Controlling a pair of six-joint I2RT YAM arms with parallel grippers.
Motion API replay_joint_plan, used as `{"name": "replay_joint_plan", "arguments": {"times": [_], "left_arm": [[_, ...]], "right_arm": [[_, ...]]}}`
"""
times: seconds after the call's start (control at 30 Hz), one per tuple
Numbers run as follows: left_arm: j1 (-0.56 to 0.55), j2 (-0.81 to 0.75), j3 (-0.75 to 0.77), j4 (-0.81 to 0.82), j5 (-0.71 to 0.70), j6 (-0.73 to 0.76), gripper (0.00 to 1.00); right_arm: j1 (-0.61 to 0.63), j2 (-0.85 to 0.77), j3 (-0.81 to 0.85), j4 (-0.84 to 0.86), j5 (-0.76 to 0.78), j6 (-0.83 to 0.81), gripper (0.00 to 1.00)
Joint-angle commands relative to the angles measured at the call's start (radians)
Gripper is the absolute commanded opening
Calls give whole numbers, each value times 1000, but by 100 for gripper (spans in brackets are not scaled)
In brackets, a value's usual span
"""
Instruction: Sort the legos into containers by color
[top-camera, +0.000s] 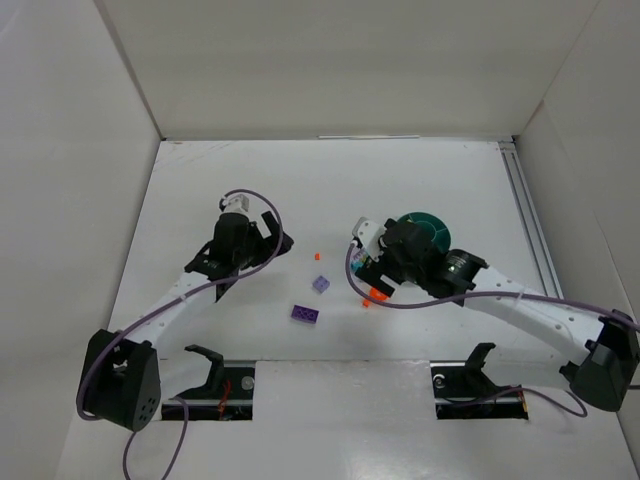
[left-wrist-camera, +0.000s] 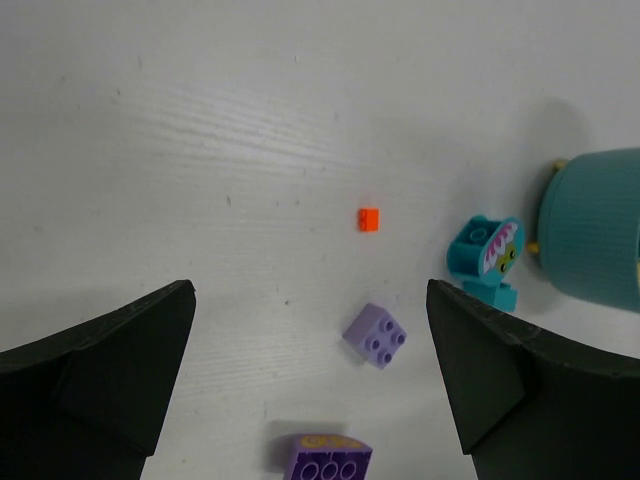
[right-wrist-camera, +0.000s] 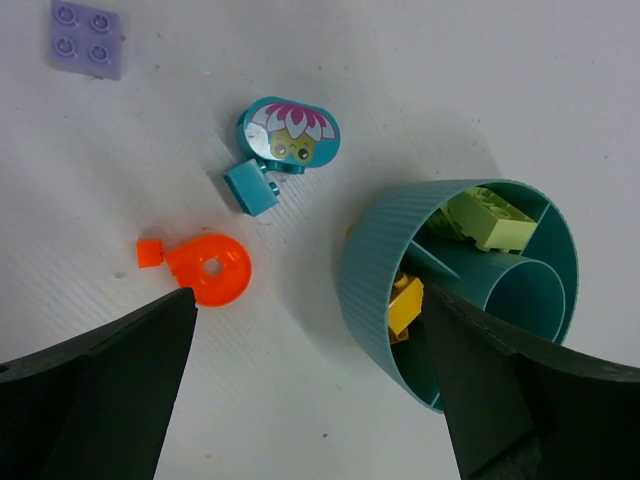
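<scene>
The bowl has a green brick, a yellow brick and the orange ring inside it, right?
Not quite. The orange ring lies outside the bowl, to its left in the right wrist view. The green brick and yellow brick are inside it.

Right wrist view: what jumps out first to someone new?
The teal bowl at the right stands out, with a light green brick in one compartment and a yellow brick in another. Left of it on the table lie an orange ring piece and a cyan piece with a flower print, and a lavender brick sits in the top left corner.
</scene>
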Motion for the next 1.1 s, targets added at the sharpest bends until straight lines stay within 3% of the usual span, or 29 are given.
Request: {"name": "replay_joint_plan", "arguments": {"times": [0.0, 0.23, 0.57, 0.67, 1.07], "left_arm": [[-7, -2, -43, -3, 111, -9, 100], [-7, -50, -82, -9, 121, -9, 100], [-7, -50, -91, 3, 120, 0, 100], [-7, -50, -91, 3, 102, 0, 100], [-7, -59, -91, 3, 74, 0, 100]], "right_arm": [[2, 12, 18, 84, 23, 66, 98], [2, 24, -156, 245, -195, 26, 96], [2, 128, -194, 205, -105, 82, 91], [2, 174, -194, 205, -104, 72, 84], [11, 285, -173, 232, -66, 49, 80]]}}
